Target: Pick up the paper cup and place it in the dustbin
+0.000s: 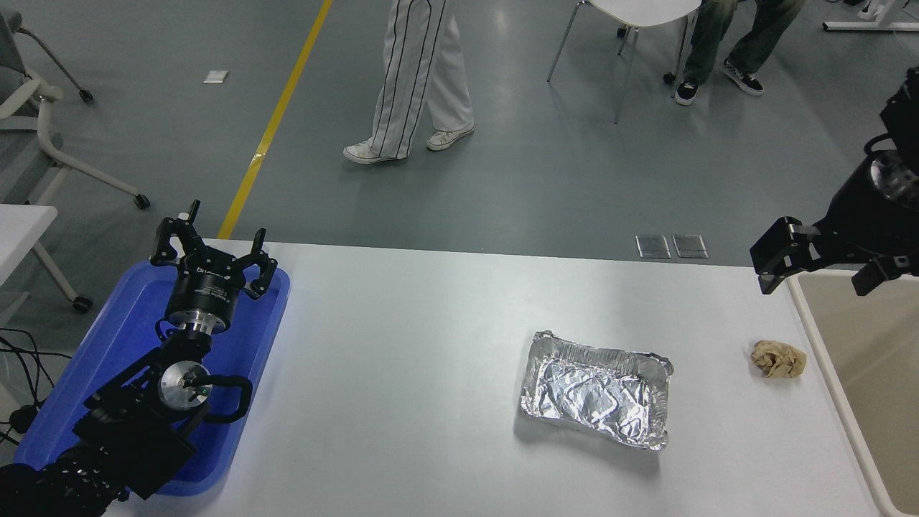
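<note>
The paper cup is not in view on the table or in either gripper. The dustbin (851, 431), beige with a thick pale rim, stands at the table's right end, cut off by the picture's edge. My right gripper (820, 266) hangs above the bin's far left corner, raised well over the rim, open, with nothing between its fingers. My left gripper (212, 248) is parked at the lower left over the blue tray (108, 359), open and empty.
A crinkled silver foil tray (596, 391) lies right of the table's middle. A crumpled tan paper ball (778, 358) lies beside the bin's rim. A person walks on the floor beyond the table; another sits by a white chair at the top right.
</note>
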Controlling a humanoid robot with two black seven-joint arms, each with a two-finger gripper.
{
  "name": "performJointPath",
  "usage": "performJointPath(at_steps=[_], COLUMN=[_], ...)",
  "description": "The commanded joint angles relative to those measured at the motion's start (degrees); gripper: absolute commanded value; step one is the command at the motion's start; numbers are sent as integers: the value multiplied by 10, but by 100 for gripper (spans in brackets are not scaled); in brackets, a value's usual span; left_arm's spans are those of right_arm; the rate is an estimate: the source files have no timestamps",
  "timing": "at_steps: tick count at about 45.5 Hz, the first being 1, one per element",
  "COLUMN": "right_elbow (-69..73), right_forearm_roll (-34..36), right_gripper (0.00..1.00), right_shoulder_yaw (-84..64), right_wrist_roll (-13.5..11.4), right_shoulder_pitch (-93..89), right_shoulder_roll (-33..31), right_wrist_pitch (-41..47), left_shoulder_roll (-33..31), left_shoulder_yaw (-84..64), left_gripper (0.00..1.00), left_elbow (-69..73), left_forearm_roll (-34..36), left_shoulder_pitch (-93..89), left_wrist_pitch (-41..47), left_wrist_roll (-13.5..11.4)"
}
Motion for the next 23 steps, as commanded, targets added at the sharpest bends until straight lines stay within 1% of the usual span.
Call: performJointPath(at_steps=[1,23], right_elbow=[2,1], right_forearm_roll=[1,-1], right_gripper=[100,100], right_shoulder_yaw=[4,-7], right_wrist_roll=[0,1], right_shoulder_pitch=[0,7], right_shoulder_roll=[5,10], right_wrist_pitch=[0,0], left_shoulder_roll=[0,1], left_shoulder_yaw=[0,0], left_gripper=[100,100], left_elbow=[0,0], left_forearm_roll=[0,0], left_shoulder_pitch=[0,0], left_wrist_pitch=[-1,-1], left_wrist_roll=[0,0])
